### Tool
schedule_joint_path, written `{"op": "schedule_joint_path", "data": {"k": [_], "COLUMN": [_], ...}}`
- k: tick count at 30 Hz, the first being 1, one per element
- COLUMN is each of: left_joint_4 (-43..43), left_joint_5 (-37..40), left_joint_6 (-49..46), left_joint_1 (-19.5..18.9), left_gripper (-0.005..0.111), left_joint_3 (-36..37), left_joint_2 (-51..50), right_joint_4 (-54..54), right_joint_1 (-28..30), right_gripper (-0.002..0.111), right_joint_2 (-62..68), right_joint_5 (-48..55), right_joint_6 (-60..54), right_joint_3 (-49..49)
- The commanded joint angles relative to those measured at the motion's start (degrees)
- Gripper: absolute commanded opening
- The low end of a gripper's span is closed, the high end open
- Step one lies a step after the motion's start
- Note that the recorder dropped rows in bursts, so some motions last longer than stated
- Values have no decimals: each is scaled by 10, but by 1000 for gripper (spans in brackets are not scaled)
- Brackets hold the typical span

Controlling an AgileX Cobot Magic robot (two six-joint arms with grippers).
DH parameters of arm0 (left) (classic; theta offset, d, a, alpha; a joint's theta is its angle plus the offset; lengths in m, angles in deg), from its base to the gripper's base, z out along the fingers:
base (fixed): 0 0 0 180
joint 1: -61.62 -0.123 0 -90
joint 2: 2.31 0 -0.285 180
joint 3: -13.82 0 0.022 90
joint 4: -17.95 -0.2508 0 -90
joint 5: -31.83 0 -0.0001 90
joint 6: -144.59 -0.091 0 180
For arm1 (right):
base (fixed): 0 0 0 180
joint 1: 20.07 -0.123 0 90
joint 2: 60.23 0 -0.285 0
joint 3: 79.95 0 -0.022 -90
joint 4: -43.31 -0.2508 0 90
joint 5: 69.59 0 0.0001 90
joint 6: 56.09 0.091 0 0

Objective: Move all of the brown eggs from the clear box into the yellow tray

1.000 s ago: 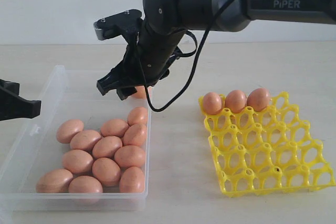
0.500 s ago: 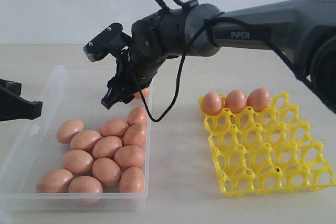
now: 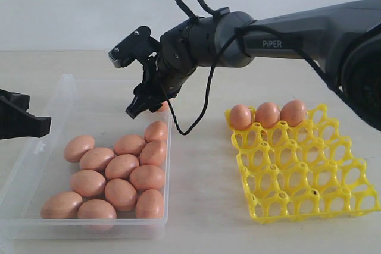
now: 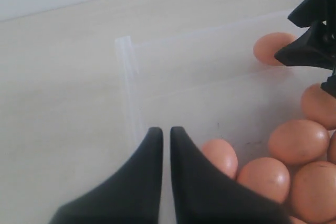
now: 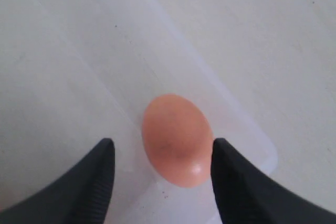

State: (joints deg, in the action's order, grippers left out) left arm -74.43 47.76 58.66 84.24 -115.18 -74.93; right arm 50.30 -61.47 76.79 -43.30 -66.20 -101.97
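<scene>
Several brown eggs [image 3: 122, 166] lie clustered in the clear box [image 3: 64, 85] on the left. One more egg [image 3: 162, 106] sits alone in the box's far right corner. My right gripper [image 3: 138, 109] reaches across and hangs over that corner. In the right wrist view it [image 5: 163, 142] is open, one finger on each side of the lone egg [image 5: 176, 140], not touching it. The yellow tray [image 3: 309, 188] on the right holds three eggs [image 3: 267, 114] in its far row. My left gripper [image 4: 164, 129] is shut on nothing above the box's left wall, beside the eggs [image 4: 298, 141].
The box and tray stand on a pale tabletop with a bare strip [image 3: 199, 171] between them. A black cable loops from the right arm [image 3: 196, 46] and hangs near the box's right wall. The left arm's black body [image 3: 18, 120] sits at the left edge.
The right arm's wrist has turned and shifted slightly right over the box's far right corner, settling around the lone egg. The left arm and all eggs have stayed put.
</scene>
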Motion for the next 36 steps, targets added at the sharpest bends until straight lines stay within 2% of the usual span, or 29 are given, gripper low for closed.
{"op": "schedule_joint_path", "data": {"k": [1, 14, 24, 36], "left_joint_4": [-5, -12, -16, -17], "left_joint_5": [0, 1, -8, -10], "left_joint_6": [-1, -7, -7, -9], "left_joint_1": [-2, -2, -2, -2], "left_gripper": [4, 4, 4, 4], "left_joint_3": [3, 3, 2, 2], "left_joint_2": [5, 5, 5, 5], "right_joint_4": [4, 4, 8, 46], "right_joint_1": [4, 4, 4, 3], "right_gripper": [49, 49, 49, 49], "right_joint_2": [15, 84, 86, 86], "right_joint_5": [-3, 62, 79, 84], "right_joint_6": [-15, -23, -29, -133], "right_joint_3": [-4, -98, -100, -100]}}
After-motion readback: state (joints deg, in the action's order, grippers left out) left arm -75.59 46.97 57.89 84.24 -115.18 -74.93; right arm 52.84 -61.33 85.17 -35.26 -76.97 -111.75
